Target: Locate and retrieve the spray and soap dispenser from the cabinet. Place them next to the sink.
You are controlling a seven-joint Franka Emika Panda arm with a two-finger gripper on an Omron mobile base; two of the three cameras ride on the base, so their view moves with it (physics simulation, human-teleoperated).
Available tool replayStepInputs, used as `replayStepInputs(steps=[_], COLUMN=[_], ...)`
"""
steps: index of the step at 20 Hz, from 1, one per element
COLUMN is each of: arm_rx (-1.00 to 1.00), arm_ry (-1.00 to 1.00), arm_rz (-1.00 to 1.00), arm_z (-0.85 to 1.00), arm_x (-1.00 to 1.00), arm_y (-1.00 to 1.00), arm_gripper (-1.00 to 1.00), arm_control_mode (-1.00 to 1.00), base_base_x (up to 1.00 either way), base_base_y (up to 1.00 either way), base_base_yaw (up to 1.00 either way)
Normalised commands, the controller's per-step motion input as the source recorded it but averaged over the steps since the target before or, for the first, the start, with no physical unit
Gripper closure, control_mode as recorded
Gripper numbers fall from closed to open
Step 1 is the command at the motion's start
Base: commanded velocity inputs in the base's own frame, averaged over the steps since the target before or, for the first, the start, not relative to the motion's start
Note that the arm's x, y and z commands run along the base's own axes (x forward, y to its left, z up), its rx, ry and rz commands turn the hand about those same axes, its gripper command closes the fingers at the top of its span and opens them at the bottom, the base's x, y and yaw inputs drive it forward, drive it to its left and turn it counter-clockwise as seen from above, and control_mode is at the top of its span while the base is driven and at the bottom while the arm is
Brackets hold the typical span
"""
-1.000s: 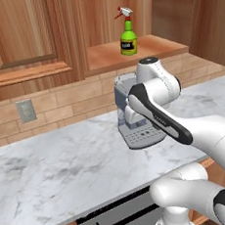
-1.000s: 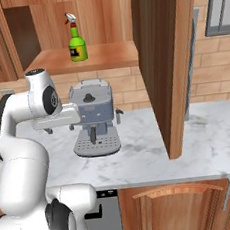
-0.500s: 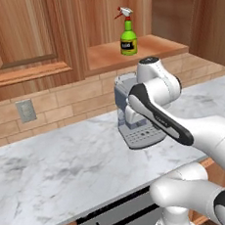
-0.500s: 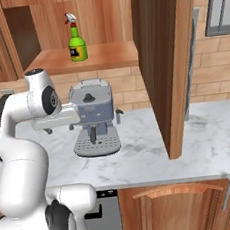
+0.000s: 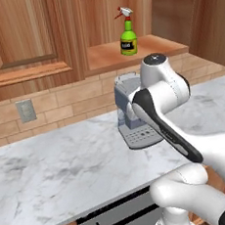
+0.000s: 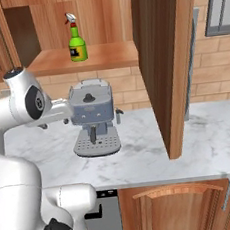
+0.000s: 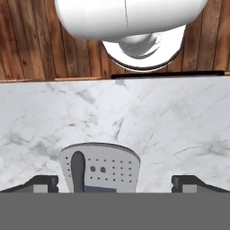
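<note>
The spray (image 5: 127,36) (image 6: 76,42), a green bottle with a white trigger head, stands upright on the shelf of the cabinet (image 5: 108,60) (image 6: 108,57), an open wooden niche above the counter. The soap dispenser and the sink are out of view. My gripper (image 7: 116,183) is open, its fingertips (image 7: 45,182) wide apart with nothing between them. It looks down at the marble counter over the drip tray of a coffee machine, well below the spray. My white forearm (image 6: 51,111) reaches in toward that machine's left side.
A grey coffee machine (image 5: 132,117) (image 6: 92,117) (image 7: 99,168) stands on the marble counter (image 5: 56,164) under the niche. A tall wooden panel (image 6: 169,66) juts out right of it. A panelled door (image 5: 23,40) and a wall outlet (image 5: 24,110) are at the left.
</note>
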Motion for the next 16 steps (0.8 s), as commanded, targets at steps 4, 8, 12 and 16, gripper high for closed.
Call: replayStepInputs(steps=[4, 8, 12, 16], arm_rx=[-0.04, 0.01, 0.10, 0.14], arm_ry=[-0.21, -0.23, -0.16, -0.17], arm_rz=[-0.02, -0.10, -0.09, -0.08], arm_z=[0.42, 0.51, 0.57, 0.47], arm_x=[-0.05, 0.00, 0.00, -0.01], arm_y=[0.01, 0.00, -0.06, -0.13], arm_gripper=[-1.00, -1.00, -1.00, -1.00], arm_control_mode=[-1.00, -1.00, -1.00, -1.00], base_base_x=[0.00, 0.00, 0.00, 0.00], base_base_y=[0.00, 0.00, 0.00, 0.00], base_base_yaw=[0.00, 0.00, 0.00, 0.00])
